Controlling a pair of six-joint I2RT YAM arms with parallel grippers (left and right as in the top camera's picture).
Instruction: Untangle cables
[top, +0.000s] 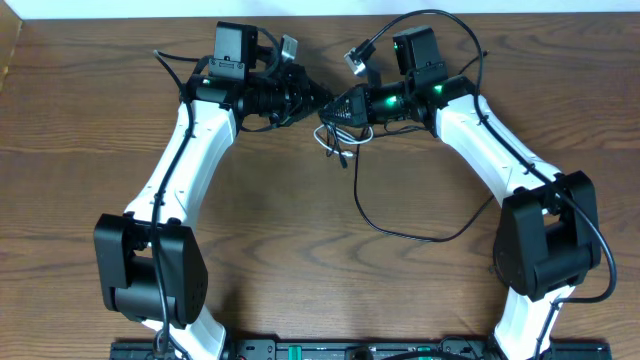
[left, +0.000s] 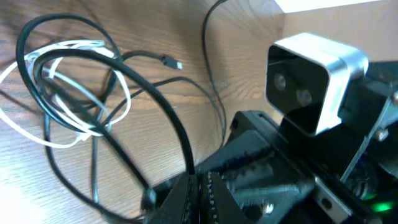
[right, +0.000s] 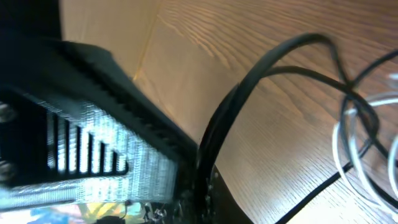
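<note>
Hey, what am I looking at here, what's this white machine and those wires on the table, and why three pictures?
These are two white robot arms at a wooden table. One picture looks down from above; the other two come from cameras on each arm's wrist. Between the arms lies a tangle of thin cords: black cables and a white cable. The left gripper and the right gripper meet at that tangle, both shut. The right wrist view shows a black cord running into the right gripper's fingers, apparently pinched. Whether the left holds anything is unclear.
</note>
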